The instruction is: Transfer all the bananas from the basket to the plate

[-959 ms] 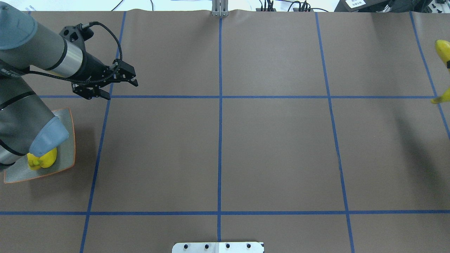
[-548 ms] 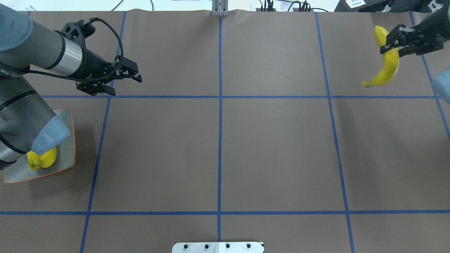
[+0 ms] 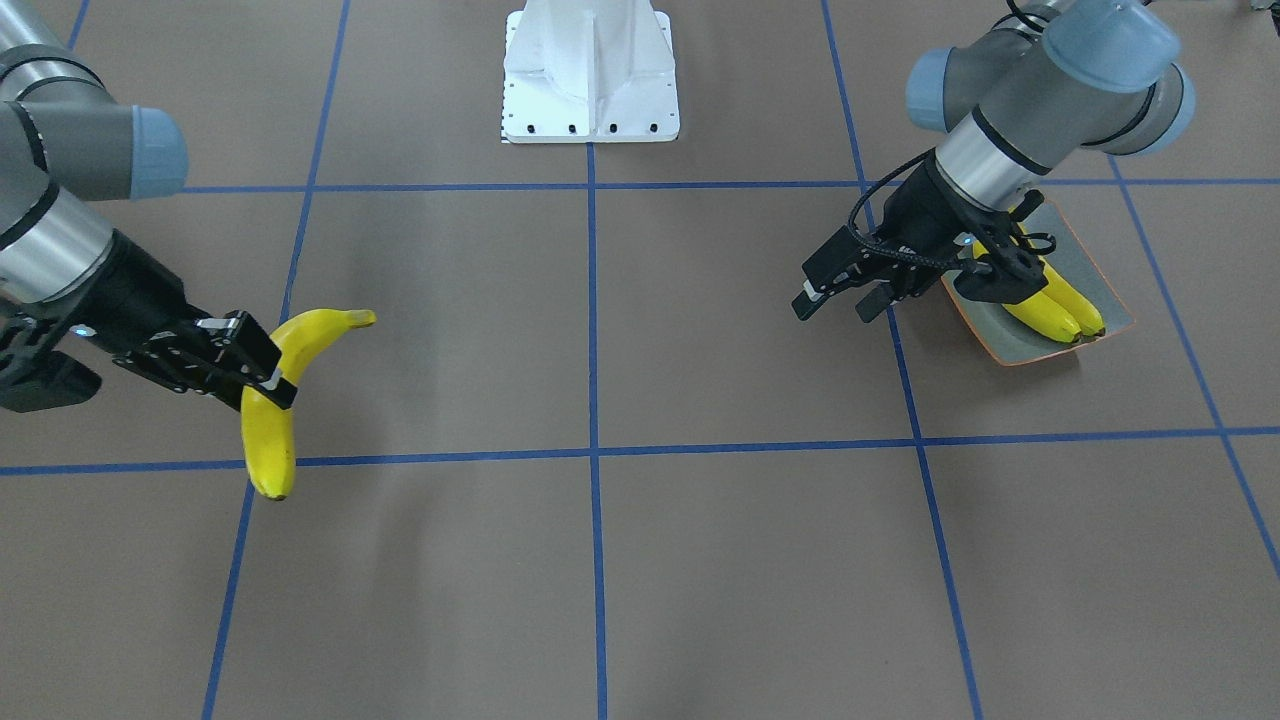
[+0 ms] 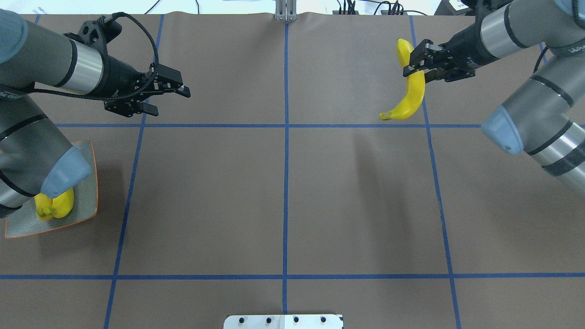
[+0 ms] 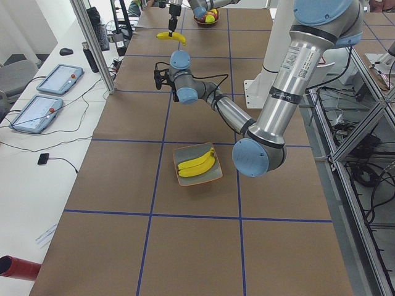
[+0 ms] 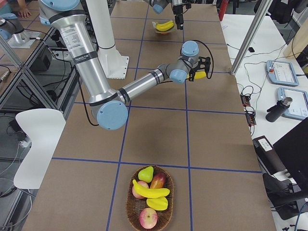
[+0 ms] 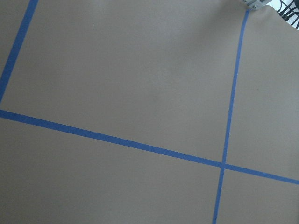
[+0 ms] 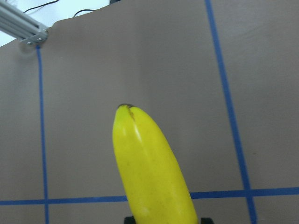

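My right gripper [image 4: 413, 68] is shut on the upper half of a yellow banana [image 4: 411, 98], which hangs above the table's far right part. The same banana [image 3: 270, 430] shows in the front-facing view and fills the right wrist view [image 8: 152, 172]. My left gripper [image 4: 170, 101] hovers open and holds nothing at the far left. Just to its left, two bananas [image 3: 1050, 298] lie side by side on the grey-green plate [image 3: 990, 335]; my left arm partly hides the plate [image 4: 87, 183] in the overhead view. The wicker basket [image 6: 129, 202] at the right end holds another banana [image 6: 150, 192].
The basket also holds a pear [image 6: 146, 174] and reddish round fruit [image 6: 148, 217]. Blue tape lines [image 4: 286, 183] divide the brown table cover into squares. The white robot base [image 3: 590, 70] stands at the table's near-robot edge. Tablets lie on a side bench [image 5: 43, 111].
My right arm has swept in from the right edge towards the table's middle, carrying the banana leftwards. My left gripper has drifted slightly right and stays open.
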